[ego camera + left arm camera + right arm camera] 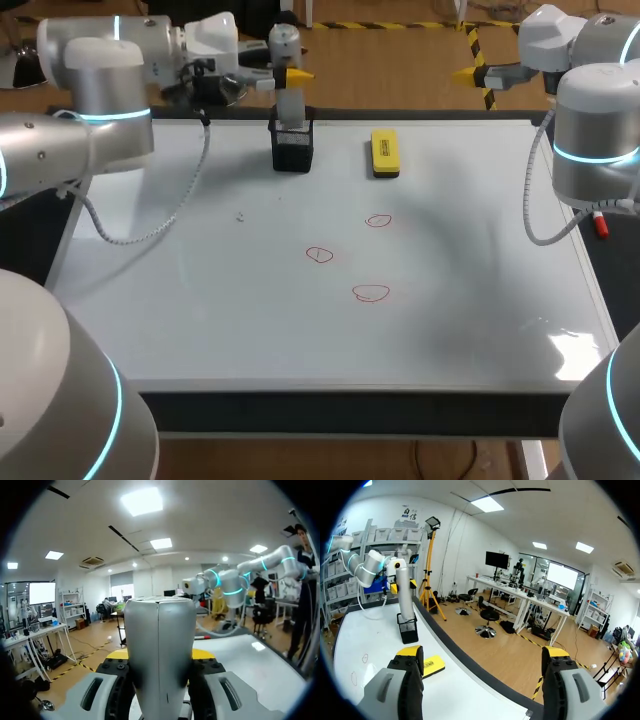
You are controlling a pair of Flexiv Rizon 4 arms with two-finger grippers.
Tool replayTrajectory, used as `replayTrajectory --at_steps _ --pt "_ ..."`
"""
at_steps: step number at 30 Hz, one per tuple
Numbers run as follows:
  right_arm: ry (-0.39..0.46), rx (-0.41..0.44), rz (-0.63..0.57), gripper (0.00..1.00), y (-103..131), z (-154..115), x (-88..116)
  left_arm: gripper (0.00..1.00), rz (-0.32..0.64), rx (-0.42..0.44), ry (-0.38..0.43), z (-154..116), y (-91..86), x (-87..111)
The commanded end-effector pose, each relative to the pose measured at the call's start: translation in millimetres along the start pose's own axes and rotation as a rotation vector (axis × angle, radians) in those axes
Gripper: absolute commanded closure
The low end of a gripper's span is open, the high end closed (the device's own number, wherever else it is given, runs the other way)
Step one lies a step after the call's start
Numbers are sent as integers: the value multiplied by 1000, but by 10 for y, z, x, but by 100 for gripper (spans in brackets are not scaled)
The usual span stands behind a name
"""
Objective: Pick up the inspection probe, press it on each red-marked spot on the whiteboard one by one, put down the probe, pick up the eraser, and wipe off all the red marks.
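Presently the left arm (90, 90) is reaching in along the far edge of the whiteboard (200, 320). The left gripper (288, 75) is clamping the inspection probe (290, 100) around its middle, one finger pressing on each side, with the yellow tips showing just past it. The probe is standing upright in a black holder (292, 150) at the far middle of the board.

The yellow eraser (384, 154) is lying flat just right of the holder, not touching it. Three red marks are showing mid-board, right of centre:
- the farthest one (377, 220)
- one left of it and nearer (319, 254)
- the nearest one (371, 292)

All three are standing unwiped. A small speck (241, 215) is sitting left of them. Ceiling light is glaring (575, 350) off the near right corner.

The right arm (595, 140) is hanging at the far right. The right gripper (482, 660) is holding nothing, its fingers spread wide, out past the board's far edge.
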State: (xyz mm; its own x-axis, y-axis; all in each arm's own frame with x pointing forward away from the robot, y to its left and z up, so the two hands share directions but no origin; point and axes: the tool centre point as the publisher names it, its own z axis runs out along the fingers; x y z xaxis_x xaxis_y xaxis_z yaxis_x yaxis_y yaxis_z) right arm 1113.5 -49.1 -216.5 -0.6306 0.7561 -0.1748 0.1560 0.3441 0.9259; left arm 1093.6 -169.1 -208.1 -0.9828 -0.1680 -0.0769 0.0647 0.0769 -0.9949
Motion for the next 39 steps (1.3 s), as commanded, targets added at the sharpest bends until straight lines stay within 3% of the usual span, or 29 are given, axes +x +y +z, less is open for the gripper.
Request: replayTrajectory --at_steps 1,9,19,39 --pt "1 2 0 0 3 -1 -5 100 10 -13 -13 -65 -176 13" --pt "1 2 0 0 3 -1 -5 100 26 -34 -25 -140 -426 -7" --pt "1 2 0 0 3 -1 -5 100 40 -62 -70 -498 -637 89" --pt "1 2 0 0 3 -1 -5 100 -15 -96 -208 -1189 -509 454"
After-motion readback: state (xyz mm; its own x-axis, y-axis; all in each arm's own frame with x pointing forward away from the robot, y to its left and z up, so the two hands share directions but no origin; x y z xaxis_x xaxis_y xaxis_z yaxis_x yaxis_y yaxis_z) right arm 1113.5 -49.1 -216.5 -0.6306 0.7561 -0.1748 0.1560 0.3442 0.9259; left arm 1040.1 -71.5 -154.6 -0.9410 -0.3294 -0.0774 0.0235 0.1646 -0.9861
